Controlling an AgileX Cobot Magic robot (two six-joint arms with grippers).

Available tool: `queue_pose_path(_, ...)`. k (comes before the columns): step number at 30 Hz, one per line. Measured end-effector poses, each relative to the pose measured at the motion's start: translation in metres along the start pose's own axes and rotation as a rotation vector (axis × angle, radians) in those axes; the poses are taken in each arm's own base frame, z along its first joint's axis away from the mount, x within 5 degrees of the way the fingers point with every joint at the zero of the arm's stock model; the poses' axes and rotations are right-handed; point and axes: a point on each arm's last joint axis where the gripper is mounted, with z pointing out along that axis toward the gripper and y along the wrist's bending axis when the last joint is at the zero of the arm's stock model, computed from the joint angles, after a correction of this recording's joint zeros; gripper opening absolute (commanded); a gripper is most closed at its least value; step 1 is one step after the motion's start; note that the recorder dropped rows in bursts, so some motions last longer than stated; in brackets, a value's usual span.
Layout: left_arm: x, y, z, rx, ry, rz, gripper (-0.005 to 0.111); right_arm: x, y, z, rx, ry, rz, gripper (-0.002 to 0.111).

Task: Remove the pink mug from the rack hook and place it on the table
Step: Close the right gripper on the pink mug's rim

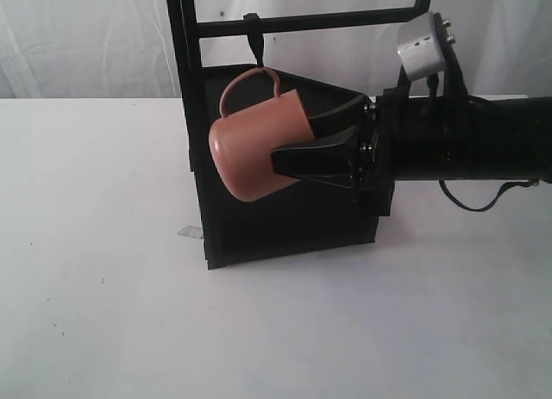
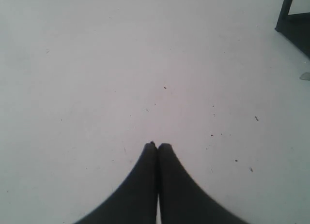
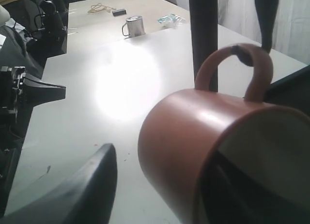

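So the right gripper (image 1: 295, 139) reaches in sideways with its jaws apart, and the mug (image 1: 254, 153) sits between them, tipped over with its mouth facing the gripper and its bottom pointing away. One finger (image 3: 92, 190) is outside the mug wall with a sliver of table (image 1: 103, 244) showing in the gap, so there's no squeeze on that side. The other finger is the tricky bit. From the wrist view it's just a dark shape inside the mug's mouth, cut off at the edge, and I can't tell if it touches the wall. Just above the jaws the handle (image 1: 246, 87) is looped over the hook (image 1: 255, 50) on the rack (image 1: 285, 218), so the mug hangs off the table. The left gripper (image 2: 158, 145) is off on its own, jaws pressed together, with only speckled table beyond the tips. The exterior view doesn't catch it at all.
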Motion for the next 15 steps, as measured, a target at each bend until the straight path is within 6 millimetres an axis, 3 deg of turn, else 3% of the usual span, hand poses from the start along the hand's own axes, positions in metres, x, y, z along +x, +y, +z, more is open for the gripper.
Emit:
queue_pose_path(9,0.0,0.0,0.0,0.0,0.0,0.0,0.0,-0.0005,-0.0008,0.0,0.009,-0.005,-0.042,0.032)
queue_pose_path(15,0.0,0.0,0.0,0.0,0.0,0.0,0.0,-0.0012,-0.0011,0.0,0.013,-0.013,-0.037,0.03)
